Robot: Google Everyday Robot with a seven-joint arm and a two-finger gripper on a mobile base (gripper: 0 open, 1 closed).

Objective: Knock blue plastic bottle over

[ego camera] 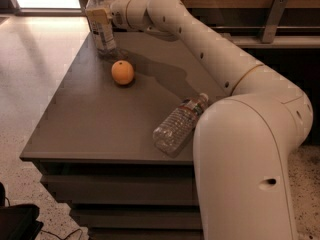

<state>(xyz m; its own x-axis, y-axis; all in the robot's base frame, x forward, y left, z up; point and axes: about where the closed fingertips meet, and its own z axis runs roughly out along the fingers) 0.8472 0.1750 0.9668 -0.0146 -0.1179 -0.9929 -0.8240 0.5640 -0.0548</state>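
The blue plastic bottle point(105, 40) is at the far left corner of the grey table point(95, 124), its white cap at the top. My gripper point(101, 15) is at the bottle's upper half, closed on it from the right, with my arm stretched across the table's far end. The gripper covers part of the bottle's label. The bottle leans a little, top to the left, with its base just off the table.
An orange point(122, 72) lies just in front of the bottle. A clear ribbed bottle point(177, 126) with a red-white label lies on its side near the table's right front edge, beside my arm's base. The table's left edge drops to the floor.
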